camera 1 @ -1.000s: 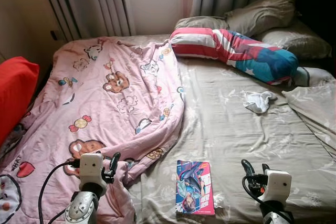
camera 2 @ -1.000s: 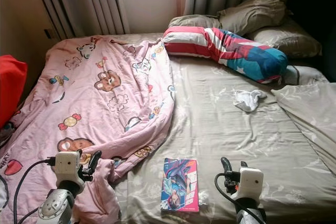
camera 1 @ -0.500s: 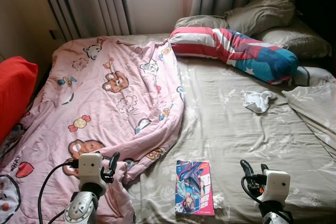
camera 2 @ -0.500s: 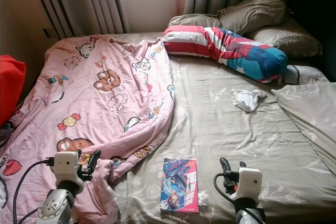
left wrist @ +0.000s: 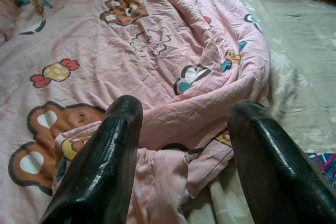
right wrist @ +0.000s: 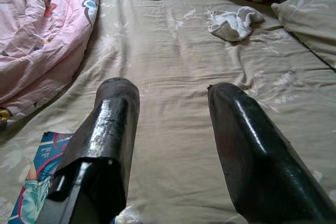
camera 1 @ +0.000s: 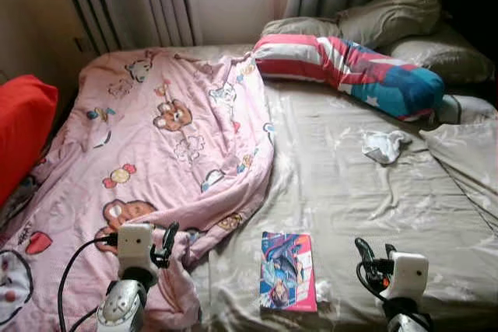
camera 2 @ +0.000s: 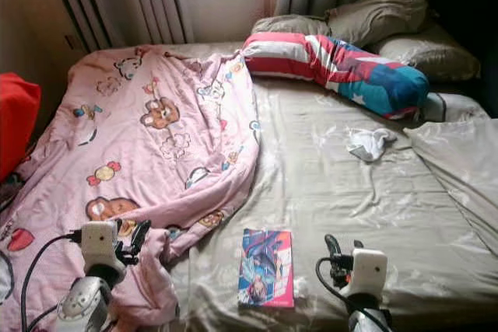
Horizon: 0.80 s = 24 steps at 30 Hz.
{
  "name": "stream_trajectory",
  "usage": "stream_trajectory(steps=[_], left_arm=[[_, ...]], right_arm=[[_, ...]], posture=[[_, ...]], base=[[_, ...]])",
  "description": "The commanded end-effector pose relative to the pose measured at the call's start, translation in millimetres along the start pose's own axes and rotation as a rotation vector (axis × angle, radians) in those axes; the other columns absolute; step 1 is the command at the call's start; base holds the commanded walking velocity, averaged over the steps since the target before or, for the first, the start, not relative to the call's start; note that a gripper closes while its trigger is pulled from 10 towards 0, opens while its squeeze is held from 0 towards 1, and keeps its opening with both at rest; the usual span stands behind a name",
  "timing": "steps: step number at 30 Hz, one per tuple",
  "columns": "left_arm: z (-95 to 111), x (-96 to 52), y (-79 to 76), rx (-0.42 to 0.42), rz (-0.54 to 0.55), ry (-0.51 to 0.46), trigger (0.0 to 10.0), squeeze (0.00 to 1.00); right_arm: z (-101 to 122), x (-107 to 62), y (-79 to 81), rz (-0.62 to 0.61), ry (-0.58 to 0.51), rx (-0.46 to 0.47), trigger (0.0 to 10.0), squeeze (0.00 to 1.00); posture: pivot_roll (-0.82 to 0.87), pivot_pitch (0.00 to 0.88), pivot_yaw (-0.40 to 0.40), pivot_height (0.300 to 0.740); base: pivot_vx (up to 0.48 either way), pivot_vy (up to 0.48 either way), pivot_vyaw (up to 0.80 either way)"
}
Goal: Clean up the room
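**A:** What are the fingers doing?

**B:** The left gripper [left wrist: 181, 145] has its two black fingers spread wide with nothing between them. It hangs over the bunched edge of the pink blanket [camera 1: 163, 138] at the lower left of the head picture. The right gripper [right wrist: 173, 129] is spread wide too and holds nothing. It hangs over the bare bed sheet [camera 1: 350, 184] at the lower right.

**B:** Is the room tidy yet?

**A:** No, I think the job has hardly begun. A comic book [camera 1: 288, 271] lies on the sheet at the bottom middle, between the two grippers. A small white cloth [camera 1: 385, 145] sits crumpled at the right, near the striped long pillow [camera 1: 346, 74]. The blanket is rumpled and covers just the left half. All of that looks left to do.
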<state>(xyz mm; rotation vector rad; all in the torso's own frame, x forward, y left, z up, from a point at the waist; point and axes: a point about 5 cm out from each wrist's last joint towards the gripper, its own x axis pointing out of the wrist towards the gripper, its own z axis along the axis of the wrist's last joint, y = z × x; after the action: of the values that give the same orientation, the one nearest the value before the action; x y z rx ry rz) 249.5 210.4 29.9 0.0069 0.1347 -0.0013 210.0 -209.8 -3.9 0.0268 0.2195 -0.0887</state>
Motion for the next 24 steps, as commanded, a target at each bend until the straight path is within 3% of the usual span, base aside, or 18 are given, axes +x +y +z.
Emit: stream_trajectory(steps=[1,11,19,24], left_arm=[[2.5,-0.7,2.7,0.013,0.003,-0.006,10.0,0.00],[3.9,0.5,2.2,0.010,-0.002,-0.008,10.0,0.00],[3.7,0.7,1.9,0.008,-0.002,-0.008,10.0,0.00],[3.6,0.9,2.3,0.015,0.000,-0.004,10.0,0.00]], right_arm=[[1.6,-0.6,1.5,0.006,-0.005,0.001,10.0,0.00],[1.5,-0.7,1.9,0.005,-0.005,0.004,10.0,0.00],[1.2,-0.8,2.1,0.005,-0.004,0.004,10.0,0.00],[1.1,-0.8,2.4,0.004,-0.005,0.003,10.0,0.00]], posture=[[-0.10,0.064,0.019,0.740],[-0.10,0.064,0.020,0.740],[-0.10,0.064,0.020,0.740],[-0.10,0.065,0.021,0.740]], base=[[0.000,0.000,0.00],[0.000,0.000,0.00],[-0.357,0.000,0.00],[0.000,0.000,0.00]])
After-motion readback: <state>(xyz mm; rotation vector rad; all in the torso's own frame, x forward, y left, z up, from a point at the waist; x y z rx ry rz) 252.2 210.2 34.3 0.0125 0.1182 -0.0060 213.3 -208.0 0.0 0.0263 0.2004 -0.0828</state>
